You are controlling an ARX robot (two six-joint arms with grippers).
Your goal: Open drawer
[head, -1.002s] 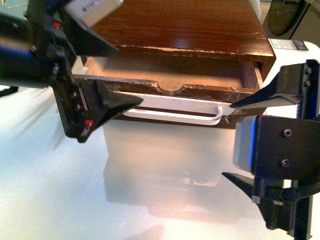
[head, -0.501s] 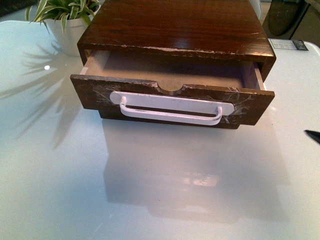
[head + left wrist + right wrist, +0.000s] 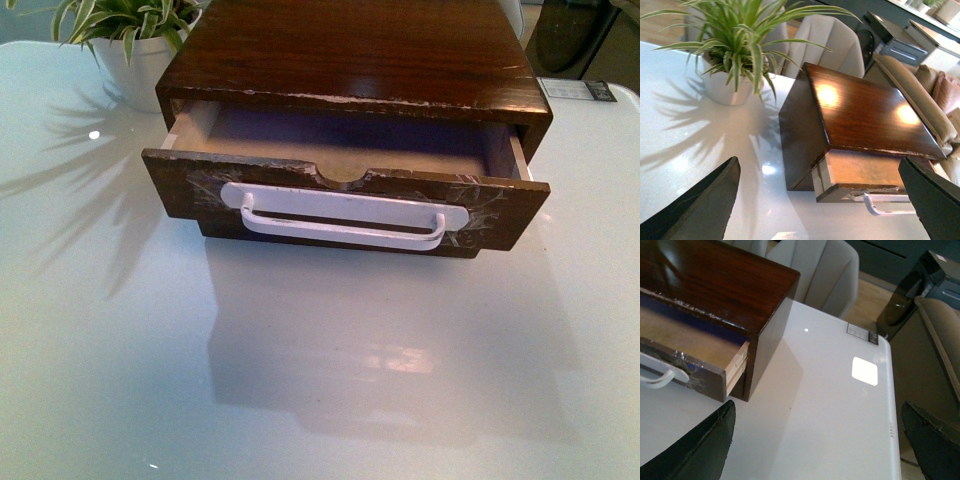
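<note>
The drawer (image 3: 190,190) stands pulled partly out of the dark brown wooden box (image 3: 350,50), showing its pale inside (image 3: 300,140) behind the half-round notch. Its white bar handle (image 3: 345,222) faces the front. Neither arm shows in the front view. In the left wrist view my left gripper (image 3: 822,200) is open and empty, held back from the box, with the drawer (image 3: 860,172) and handle (image 3: 885,207) ahead of it. In the right wrist view my right gripper (image 3: 822,442) is open over bare table, off to the side of the drawer's corner (image 3: 730,372).
A potted spider plant (image 3: 125,35) stands on the white table (image 3: 300,400) beside the box's back left corner. Chairs (image 3: 815,270) stand behind the table. A small label (image 3: 575,88) lies near the table's right edge (image 3: 892,405). A sofa (image 3: 920,95) lies beyond.
Both arms, which were at the drawer front two seconds ago, have drawn back out of the front view. The drawer stays pulled out as before.
</note>
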